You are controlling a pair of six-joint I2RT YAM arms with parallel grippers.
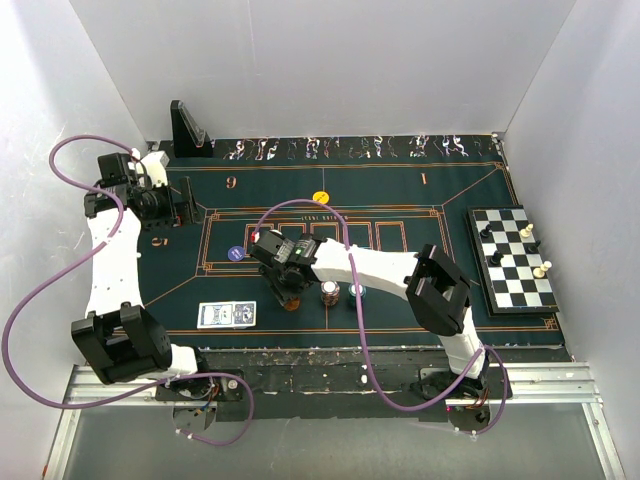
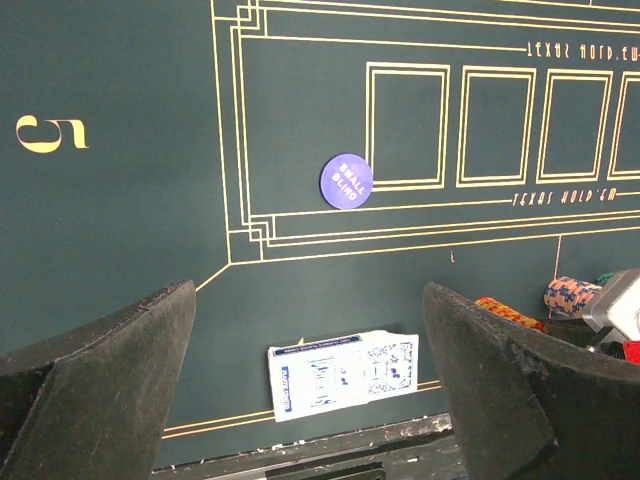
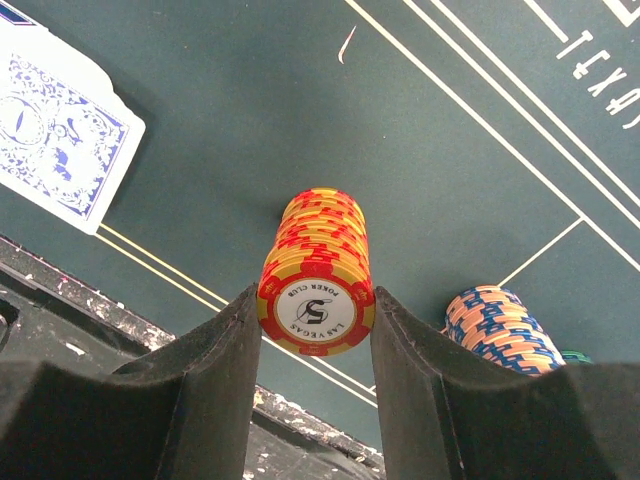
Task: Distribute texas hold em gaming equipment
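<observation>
A tall stack of red-and-yellow poker chips (image 3: 318,262) stands on the green mat near its front edge, and my right gripper (image 3: 315,335) is shut on it, both fingers pressed against its sides. From above, this stack (image 1: 291,302) is mostly hidden under that gripper (image 1: 288,288). An orange-and-blue chip stack (image 3: 497,328) stands just to its right. A blue-backed pack of playing cards (image 1: 227,315) lies flat at the front left. My left gripper (image 2: 310,400) hangs open above the mat's left side, the cards (image 2: 343,372) showing between its fingers. Nothing is in it.
A blue "small blind" disc (image 2: 346,181) lies by the card boxes printed on the mat, and a yellow disc (image 1: 321,197) sits farther back. A teal stack (image 1: 357,292) stands by the other chips. A chessboard with pieces (image 1: 505,255) sits at the right, a black wedge stand (image 1: 188,130) at the back left.
</observation>
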